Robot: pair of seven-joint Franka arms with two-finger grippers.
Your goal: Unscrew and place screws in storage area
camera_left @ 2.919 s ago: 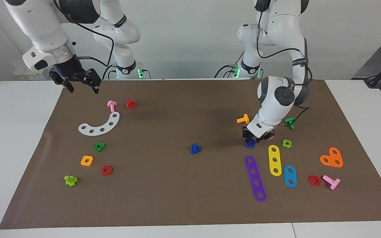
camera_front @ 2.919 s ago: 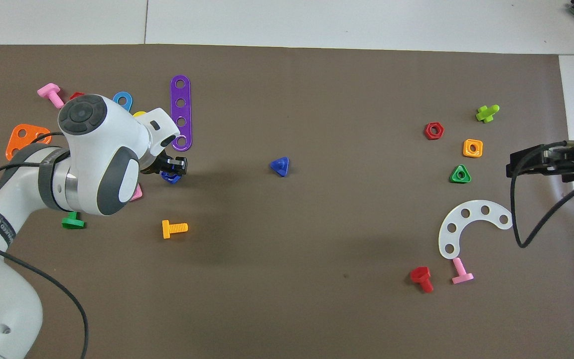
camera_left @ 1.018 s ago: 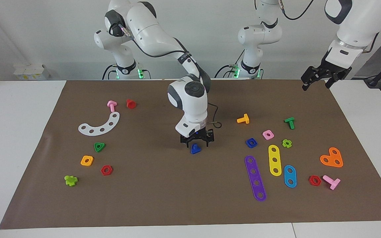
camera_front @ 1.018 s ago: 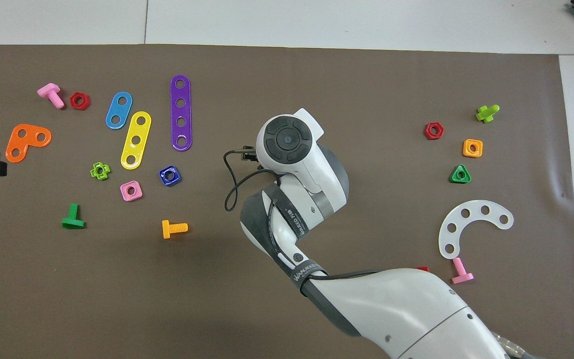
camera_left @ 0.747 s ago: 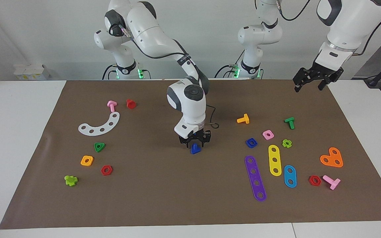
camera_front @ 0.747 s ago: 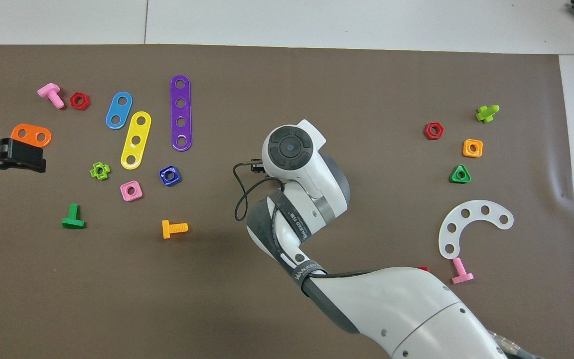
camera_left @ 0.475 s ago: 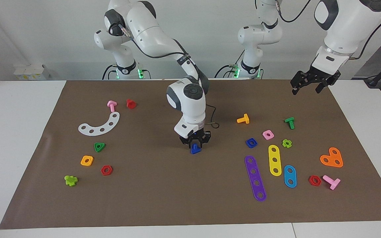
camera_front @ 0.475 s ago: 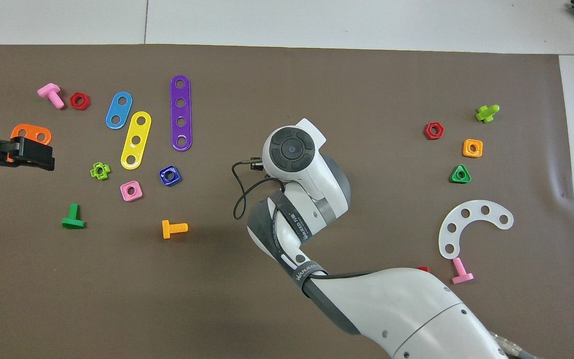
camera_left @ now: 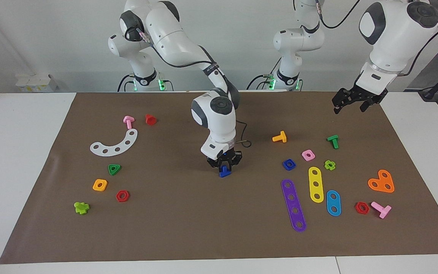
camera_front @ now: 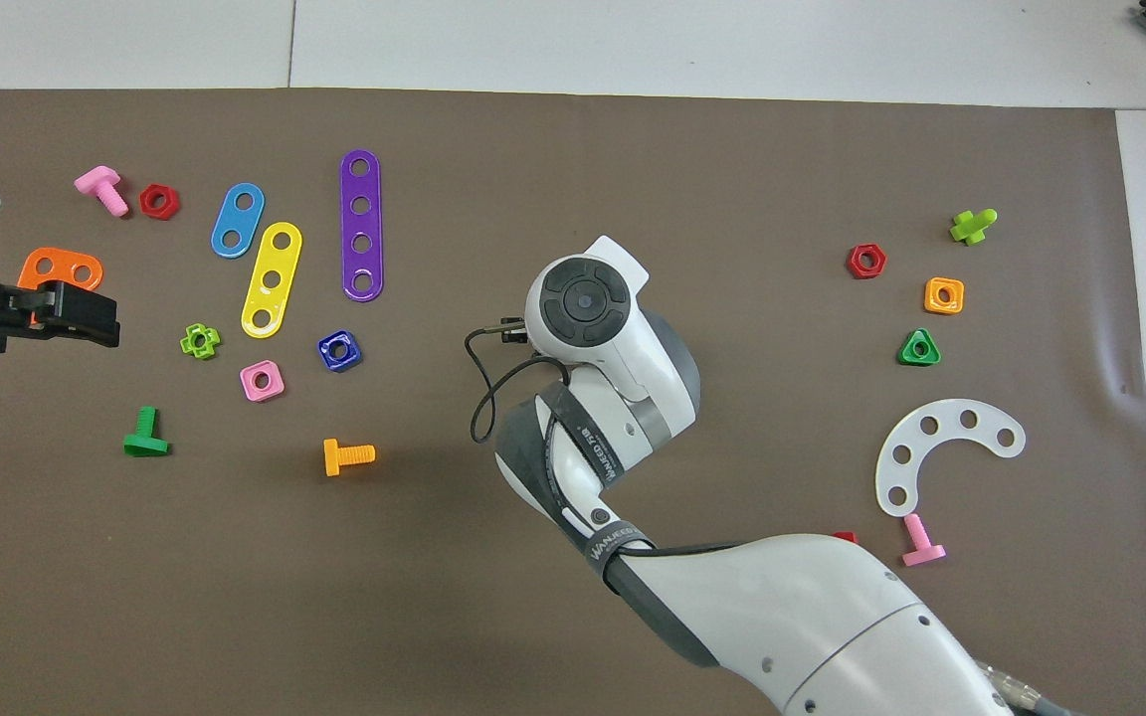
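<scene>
The right tool (camera_left: 224,164) is down at mid-mat, its fingers closed on the blue screw (camera_left: 224,172) — directly under it. The left tool (camera_left: 354,99) hangs open over the mat (camera_left: 203,228) edge.

Bright, even light from above fills both views, and the brown mat (camera_left: 188,228) and the white worktop (camera_left: 17,152) show no glare. Shadows are soft and faint: a diffuse dark patch lies on the mat beneath the right arm (camera_left: 219,121), and the small toy parts cast almost none. Both views are sharp from edge to edge, with straight mat borders and no motion blur.
</scene>
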